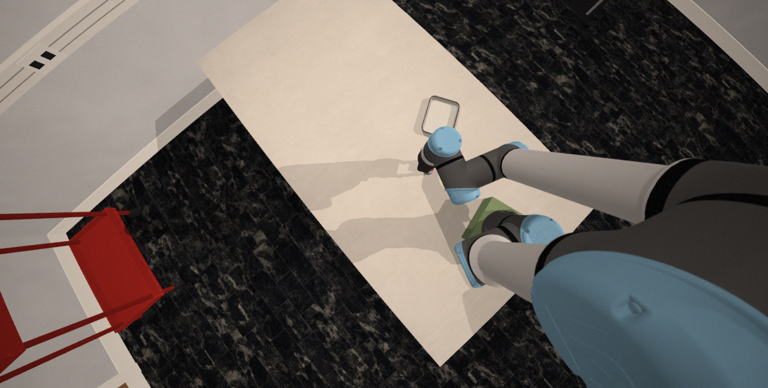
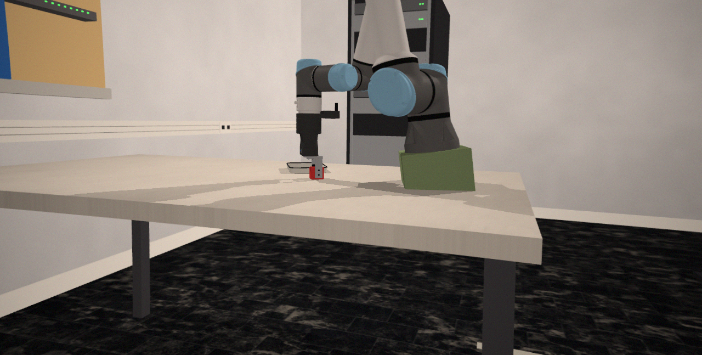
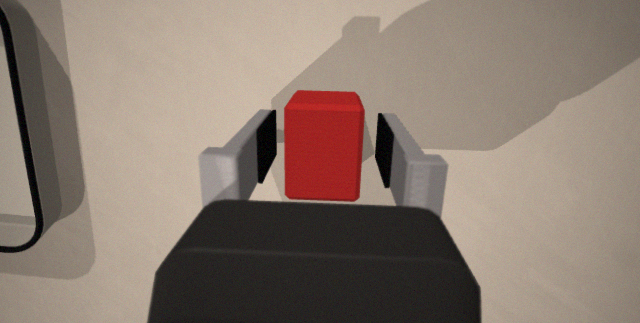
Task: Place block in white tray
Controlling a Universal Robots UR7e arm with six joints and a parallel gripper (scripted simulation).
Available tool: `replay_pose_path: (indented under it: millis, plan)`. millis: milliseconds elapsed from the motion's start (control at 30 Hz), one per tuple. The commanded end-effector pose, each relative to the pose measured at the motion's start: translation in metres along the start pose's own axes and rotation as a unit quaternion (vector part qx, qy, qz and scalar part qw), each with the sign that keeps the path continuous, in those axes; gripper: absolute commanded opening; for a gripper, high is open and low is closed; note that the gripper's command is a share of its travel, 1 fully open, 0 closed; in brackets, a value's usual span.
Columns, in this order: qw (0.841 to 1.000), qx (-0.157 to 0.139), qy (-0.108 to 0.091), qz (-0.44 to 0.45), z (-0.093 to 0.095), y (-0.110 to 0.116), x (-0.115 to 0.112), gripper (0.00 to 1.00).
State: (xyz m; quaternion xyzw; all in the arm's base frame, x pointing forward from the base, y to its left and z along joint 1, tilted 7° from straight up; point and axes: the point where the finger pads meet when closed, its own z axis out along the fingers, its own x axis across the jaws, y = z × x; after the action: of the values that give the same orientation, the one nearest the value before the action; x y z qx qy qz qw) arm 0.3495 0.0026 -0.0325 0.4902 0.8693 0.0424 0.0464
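A red block rests on the table. My gripper is open and lowered around it, one finger on each side with small gaps to the block's faces. In the top view the wrist hides the block and the fingers. The white tray with a dark rim lies on the table just beyond the gripper; in the wrist view only its edge shows at the far left. It is empty.
The arm's green base block stands on the table's near right part. A red chair stands on the floor left of the table. A black server rack is behind the table.
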Motion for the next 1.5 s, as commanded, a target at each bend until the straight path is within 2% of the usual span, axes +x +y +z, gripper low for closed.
replay_pose_path:
  millis: [0, 300, 333, 1467]
  plan:
    - [1.000, -0.001, -0.001, 0.000, 0.0024, 0.0005, -0.0006, 0.94]
    - [1.000, -0.001, -0.001, 0.000, 0.0024, 0.0005, -0.0006, 0.94]
    - [1.000, -0.001, -0.001, 0.000, 0.0024, 0.0005, -0.0006, 0.00]
    - [1.000, -0.001, -0.001, 0.000, 0.0024, 0.0005, -0.0006, 0.00]
